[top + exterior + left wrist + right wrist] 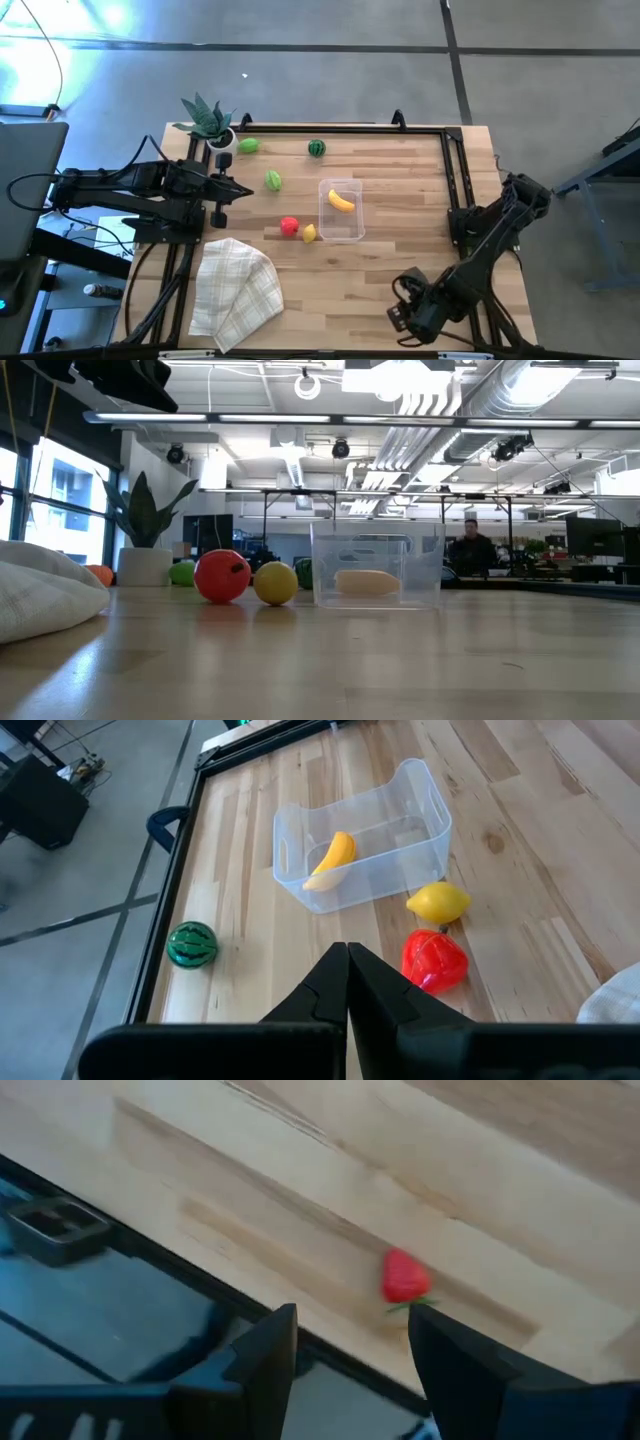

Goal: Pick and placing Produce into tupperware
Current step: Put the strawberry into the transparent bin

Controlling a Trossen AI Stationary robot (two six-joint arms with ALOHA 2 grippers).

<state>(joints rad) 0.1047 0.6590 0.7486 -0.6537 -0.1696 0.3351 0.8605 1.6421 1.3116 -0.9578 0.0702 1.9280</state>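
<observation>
The clear tub (342, 211) stands mid-table with a yellow banana (341, 201) inside; it also shows in the low view (377, 567) and the left wrist view (360, 840). A red piece (289, 227) and a yellow lemon (309, 233) lie by its left near corner. Two light green pieces (273, 180) (249, 146) and a dark green melon (316, 148) lie farther back. My left gripper (347, 960) is shut and hovers left of the tub. My right gripper (350, 1330) is open near the table's near edge, with a small red strawberry (403, 1277) just beyond its fingertips.
A checked beige cloth (235, 290) lies bunched at the near left. A spiky plant in a white pot (210, 125) stands at the far left corner. A black frame rail (455, 170) runs along the far and right sides. Bare wood spreads right of the tub.
</observation>
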